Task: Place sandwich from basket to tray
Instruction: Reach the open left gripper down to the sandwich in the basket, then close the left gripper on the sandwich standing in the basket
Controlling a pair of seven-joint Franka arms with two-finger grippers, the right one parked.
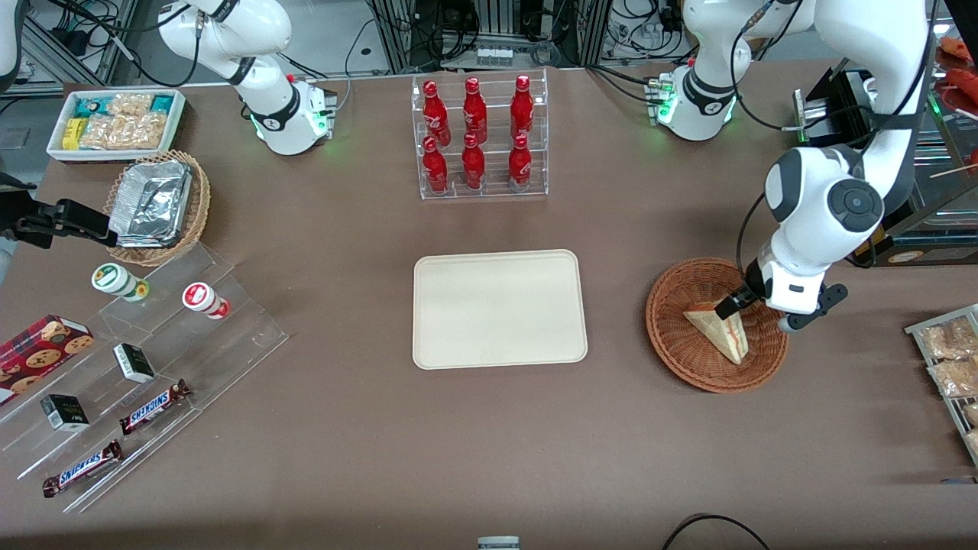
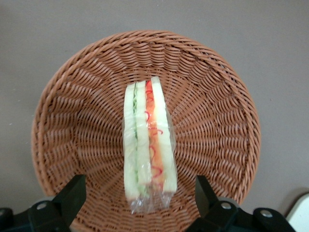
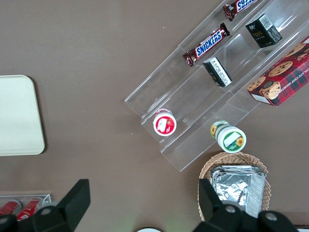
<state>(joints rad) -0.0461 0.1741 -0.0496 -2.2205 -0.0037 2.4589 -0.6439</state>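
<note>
The sandwich (image 1: 720,331), a pale bread wedge in clear wrap with red-orange and green filling, lies in the round reddish-brown wicker basket (image 1: 672,340) toward the working arm's end of the table. The left wrist view shows the sandwich (image 2: 147,140) standing on edge in the basket (image 2: 212,111). My left gripper (image 1: 745,299) hovers well above the basket, open, its fingers (image 2: 72,195) spread wide on either side of the sandwich's wrapped end and apart from it. The cream-beige tray (image 1: 499,308) lies flat at the table's middle, with nothing on it.
A clear rack of red bottles (image 1: 479,136) stands farther from the front camera than the tray. A metal rack of snack packets (image 1: 951,359) sits beside the basket at the table's edge. Clear tiered shelves with candy bars and cups (image 1: 137,367) lie toward the parked arm's end.
</note>
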